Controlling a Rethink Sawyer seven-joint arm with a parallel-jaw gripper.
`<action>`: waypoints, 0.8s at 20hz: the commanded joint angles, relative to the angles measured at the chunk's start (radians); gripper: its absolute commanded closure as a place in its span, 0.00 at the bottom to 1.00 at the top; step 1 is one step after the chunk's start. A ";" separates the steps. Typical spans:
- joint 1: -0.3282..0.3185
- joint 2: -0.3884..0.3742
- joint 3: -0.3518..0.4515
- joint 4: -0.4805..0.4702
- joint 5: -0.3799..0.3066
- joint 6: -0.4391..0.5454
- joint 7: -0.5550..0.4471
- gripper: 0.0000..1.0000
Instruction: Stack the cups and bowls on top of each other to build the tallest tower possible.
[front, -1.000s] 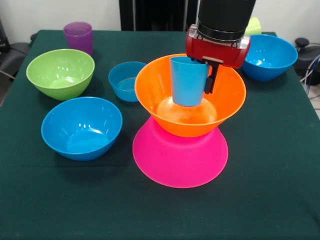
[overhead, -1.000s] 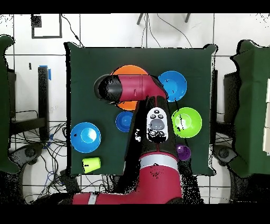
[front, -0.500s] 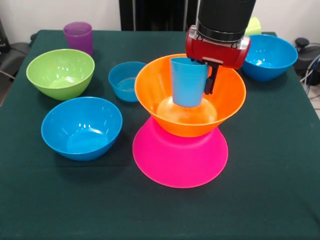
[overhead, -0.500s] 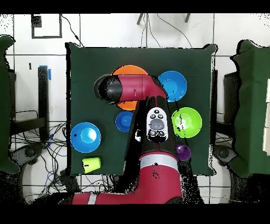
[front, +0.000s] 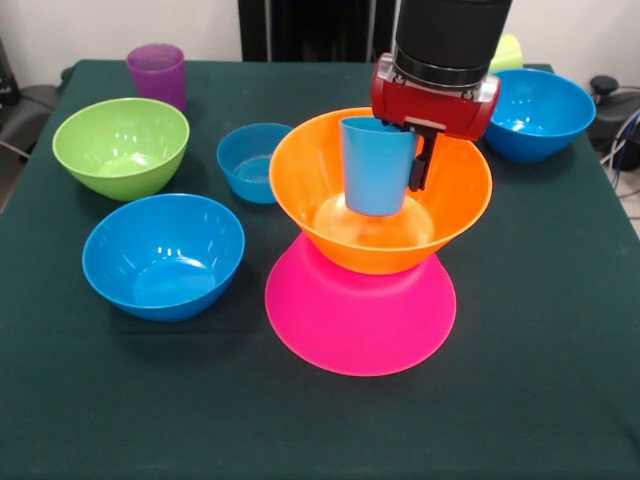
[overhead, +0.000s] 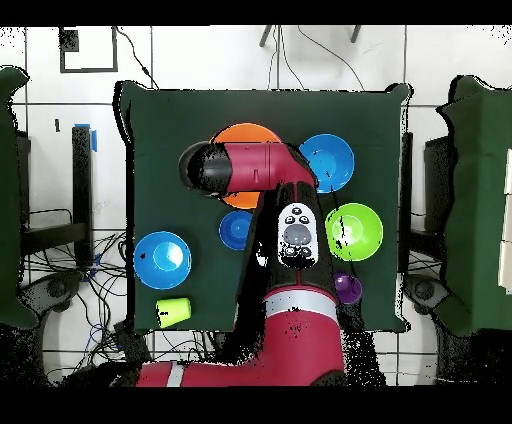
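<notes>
I find no shift over the last second: my gripper (front: 398, 150) still pinches the light-blue cup (front: 377, 164) by its rim, upright inside the orange bowl (front: 455, 205) atop the inverted pink bowl (front: 360, 318) (placement pending, release not yet made).

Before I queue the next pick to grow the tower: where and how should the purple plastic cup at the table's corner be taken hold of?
Grip the purple plastic cup at its rim, coming straight down from above with one jaw inside and one outside the wall. It stands upright, mouth up, its walls smooth and slightly tapered, so a side grip would likely slip. The green plastic bowl sits nearby, so a descent from above probably avoids it.
</notes>
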 joint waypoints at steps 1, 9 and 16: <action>-0.002 0.038 0.066 0.001 -0.003 -0.075 0.060 1.00; -0.008 0.050 0.081 0.019 0.006 -0.117 0.059 1.00; -0.024 0.049 0.103 0.047 0.016 -0.145 0.051 1.00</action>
